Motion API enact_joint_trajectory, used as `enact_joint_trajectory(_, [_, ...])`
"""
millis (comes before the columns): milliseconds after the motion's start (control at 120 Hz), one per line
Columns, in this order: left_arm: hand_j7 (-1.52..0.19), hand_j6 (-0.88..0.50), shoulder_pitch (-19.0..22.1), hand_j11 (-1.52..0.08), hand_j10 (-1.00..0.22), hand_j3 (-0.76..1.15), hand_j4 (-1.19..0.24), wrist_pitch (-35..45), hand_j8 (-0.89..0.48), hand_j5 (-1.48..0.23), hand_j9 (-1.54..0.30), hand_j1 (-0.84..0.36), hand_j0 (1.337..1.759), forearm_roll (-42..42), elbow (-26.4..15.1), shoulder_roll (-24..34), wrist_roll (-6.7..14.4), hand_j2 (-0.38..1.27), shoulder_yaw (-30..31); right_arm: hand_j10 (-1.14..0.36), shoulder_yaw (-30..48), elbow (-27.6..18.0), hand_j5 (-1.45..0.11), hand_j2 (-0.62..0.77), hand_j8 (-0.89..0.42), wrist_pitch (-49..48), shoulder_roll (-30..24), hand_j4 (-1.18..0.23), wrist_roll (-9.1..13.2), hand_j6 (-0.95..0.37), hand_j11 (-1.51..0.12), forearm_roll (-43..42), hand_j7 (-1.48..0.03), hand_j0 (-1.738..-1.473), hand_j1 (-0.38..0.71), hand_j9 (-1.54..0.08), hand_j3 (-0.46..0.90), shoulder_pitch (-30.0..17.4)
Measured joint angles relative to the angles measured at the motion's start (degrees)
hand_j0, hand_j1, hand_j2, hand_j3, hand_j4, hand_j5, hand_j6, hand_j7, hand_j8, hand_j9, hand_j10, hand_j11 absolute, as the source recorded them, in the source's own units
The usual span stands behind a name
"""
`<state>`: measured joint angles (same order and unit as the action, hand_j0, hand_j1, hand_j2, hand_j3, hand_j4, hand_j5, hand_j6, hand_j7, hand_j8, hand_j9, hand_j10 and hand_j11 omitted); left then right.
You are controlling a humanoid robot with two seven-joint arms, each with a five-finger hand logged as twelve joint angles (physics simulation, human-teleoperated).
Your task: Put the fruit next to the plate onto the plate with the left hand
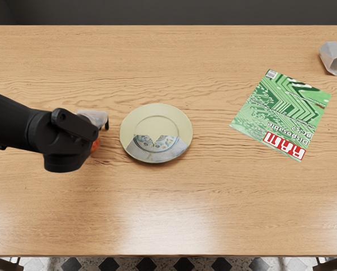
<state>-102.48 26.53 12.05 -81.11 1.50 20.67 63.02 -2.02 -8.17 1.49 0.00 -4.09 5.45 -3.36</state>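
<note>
A shiny round plate (156, 132) lies near the middle of the wooden table. My left arm comes in from the left edge, and its hand (93, 125) hangs just left of the plate. Beneath the hand only an orange sliver of the fruit (95, 146) shows, on the table beside the plate's left rim. The black wrist covers most of the hand and most of the fruit. Whether the hand touches the fruit cannot be made out.
A green magazine (281, 114) lies flat on the right side of the table. At the far right corner sits a grey crumpled object (334, 56). The table's front edge runs along the bottom of the view.
</note>
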Motion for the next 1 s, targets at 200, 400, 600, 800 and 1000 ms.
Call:
enact_joint_trajectory(200, [-0.53, -0.41, 0.1, -0.53, -0.41, 0.0, -0.41, 2.1, -0.41, -0.54, -0.53, -0.11, 1.657, 0.0, -0.2, 0.0, 0.0, 0.11, 0.1, -0.03, 0.0, 0.0, -0.04, -0.01, -0.03, 0.0, 0.0, -0.03, 0.0, -0.03, -0.04, 0.0, -0.04, -1.658, -0.31, -0.04, 0.0, 0.0])
enact_joint_trajectory(400, [-0.56, -0.43, 0.8, -0.56, -0.43, 0.0, -0.43, 4.6, -0.43, -0.56, -0.56, -0.14, 1.658, 0.0, -0.7, -0.2, 0.0, 0.12, 0.5, -0.03, 0.0, 0.0, -0.04, -0.01, -0.03, 0.0, 0.0, -0.03, 0.0, -0.03, -0.04, 0.0, -0.04, -1.658, -0.31, -0.04, 0.0, 0.0])
enact_joint_trajectory(600, [-0.65, -0.49, 0.9, -0.64, -0.49, 0.0, -0.49, 6.3, -0.49, -0.65, -0.65, -0.23, 1.658, 0.0, -1.6, -0.2, 0.0, 0.18, 0.8, -0.03, 0.0, 0.0, -0.04, -0.01, -0.03, 0.0, 0.0, -0.03, 0.0, -0.03, -0.04, 0.0, -0.04, -1.658, -0.31, -0.04, 0.0, 0.0])
enact_joint_trajectory(800, [-0.79, -0.5, 1.1, -0.8, -0.61, 0.0, -0.62, 6.6, -0.46, -0.78, -0.8, -0.27, 1.656, -1.3, -2.0, -0.2, 0.0, 0.26, 1.2, -0.03, 0.0, 0.0, -0.04, -0.01, -0.03, 0.0, 0.0, -0.03, 0.0, -0.03, -0.04, 0.0, -0.04, -1.658, -0.31, -0.04, 0.0, 0.0])
enact_joint_trajectory(1000, [-1.02, -0.36, 1.6, -1.04, -0.52, 0.0, -0.77, 6.5, -0.31, -0.98, -1.03, -0.32, 1.647, -1.5, -2.0, -0.3, 0.0, 0.26, 1.6, -0.03, 0.0, 0.0, -0.04, -0.01, -0.03, 0.0, 0.0, -0.03, 0.0, -0.03, -0.04, 0.0, -0.04, -1.658, -0.31, -0.04, 0.0, 0.0])
